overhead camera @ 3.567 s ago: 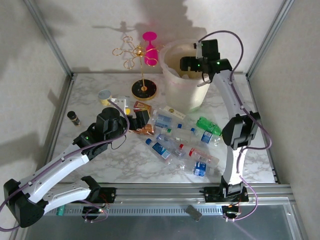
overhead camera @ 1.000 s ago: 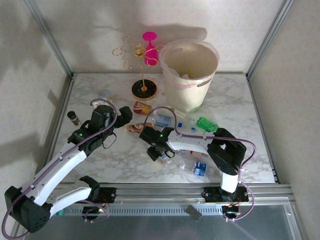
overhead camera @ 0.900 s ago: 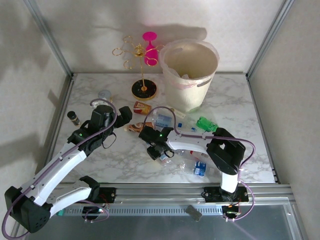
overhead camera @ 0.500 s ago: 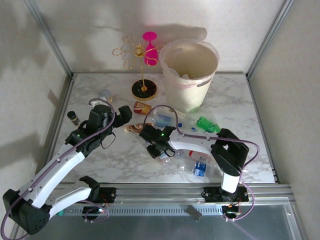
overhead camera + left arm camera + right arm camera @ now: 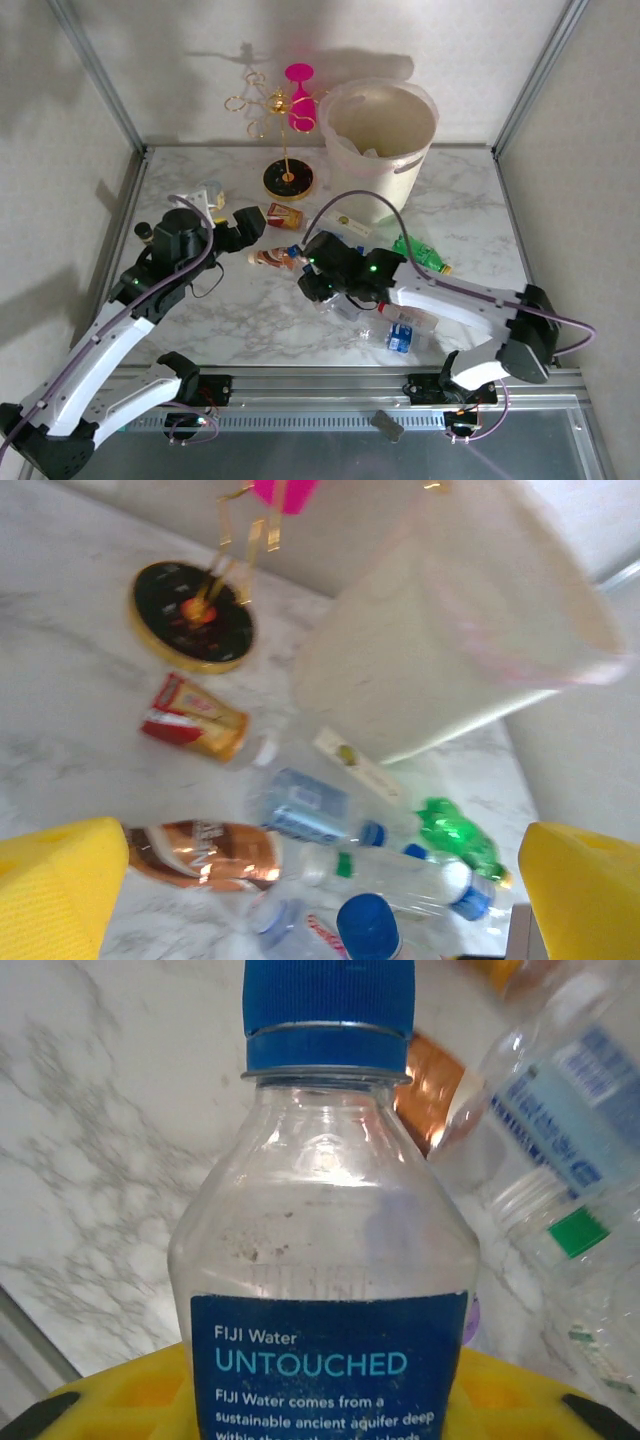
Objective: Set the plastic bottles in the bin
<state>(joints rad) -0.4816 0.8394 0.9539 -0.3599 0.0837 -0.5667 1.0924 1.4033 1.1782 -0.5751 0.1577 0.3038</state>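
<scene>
The right wrist view reads the blue label on the bottle (image 5: 325, 1260) clamped in the right gripper (image 5: 312, 280). From above: one bin (image 5: 380, 160) far back, one green bottle (image 5: 415, 250) at right, left gripper (image 5: 225, 215) spread wide apart.

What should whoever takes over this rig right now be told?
Right hand: shut on a blue-capped Fiji bottle, low over the table, beside the pile.
Left hand: open and holding nothing, above the table's left side.
Bin: upright at the far edge; its contents cannot be made out.
To do: carry the Fiji bottle to the bin. Then clear the loose bottles, among them the green bottle, the brown-labelled bottle and the blue-labelled bottle near the front.
</scene>
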